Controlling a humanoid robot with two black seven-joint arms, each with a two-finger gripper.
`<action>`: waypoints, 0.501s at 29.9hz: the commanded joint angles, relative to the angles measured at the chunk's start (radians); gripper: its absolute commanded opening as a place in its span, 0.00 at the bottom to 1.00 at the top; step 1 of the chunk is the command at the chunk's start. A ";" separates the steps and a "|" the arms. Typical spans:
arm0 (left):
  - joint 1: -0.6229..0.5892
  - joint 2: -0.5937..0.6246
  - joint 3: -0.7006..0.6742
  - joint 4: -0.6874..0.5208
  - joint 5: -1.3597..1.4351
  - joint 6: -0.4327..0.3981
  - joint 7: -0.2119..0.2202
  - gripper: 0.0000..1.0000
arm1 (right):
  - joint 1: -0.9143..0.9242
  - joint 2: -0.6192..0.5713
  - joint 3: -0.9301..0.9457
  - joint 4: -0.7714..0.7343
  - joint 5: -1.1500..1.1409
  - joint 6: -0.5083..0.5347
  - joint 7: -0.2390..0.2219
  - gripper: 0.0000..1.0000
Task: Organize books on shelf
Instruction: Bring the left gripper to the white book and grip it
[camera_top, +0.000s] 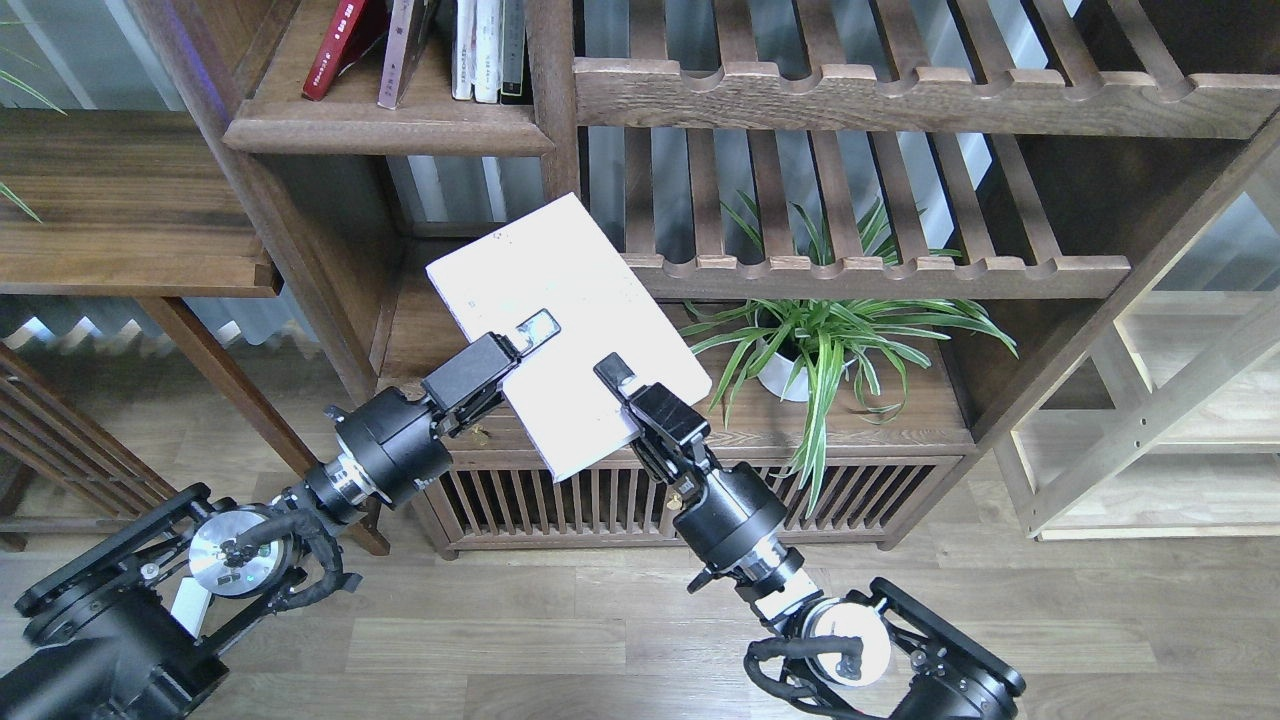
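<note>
My left gripper (528, 330) and right gripper (612, 372) are both on the thick white book (560, 290), w/ the book held up in the air in front of the walnut bookcase, tilted, cover facing up toward my head. Left gripper comes in over the book's left edge; one finger lies flat on the cover, the other is hidden under the book, so it looks clamped on that edge. Right gripper grips the near-right part: one finger on the cover, the rest under, jaws closed down to the book's thickness. Book's far corner points up toward the post btwn the shelf and the slatted racks; near corner hangs over the low cabinet (560, 500) w/ the barred doors.

The shelf (390, 130), solid dark board w/ rounded front lip, sits up and left of the white book, well apart from it. On it: red book (332, 55) leaning to the right at the left side, a maroon-ish book (400, 60) next to it, also leaning, then a few thin white- and dark-spined books (487, 50) standing upright against the post. Tops are cut off by the frame edge, titles not readable.

Spider plant in white pot (800, 350) stands on the cabinet top to the right of the held book, under the lower slatted rack (860, 270). Wood floor (560, 640) below.
</note>
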 joint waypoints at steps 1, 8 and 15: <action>0.000 0.001 0.000 -0.002 0.000 0.000 0.000 0.67 | 0.002 0.000 0.000 0.000 0.000 0.000 0.000 0.04; 0.003 0.004 0.002 0.005 0.005 0.000 0.000 0.54 | 0.006 0.000 -0.002 0.000 0.000 0.000 0.000 0.04; 0.005 0.010 0.009 0.012 0.021 0.000 0.000 0.31 | 0.010 0.000 -0.002 0.002 0.000 0.000 -0.002 0.04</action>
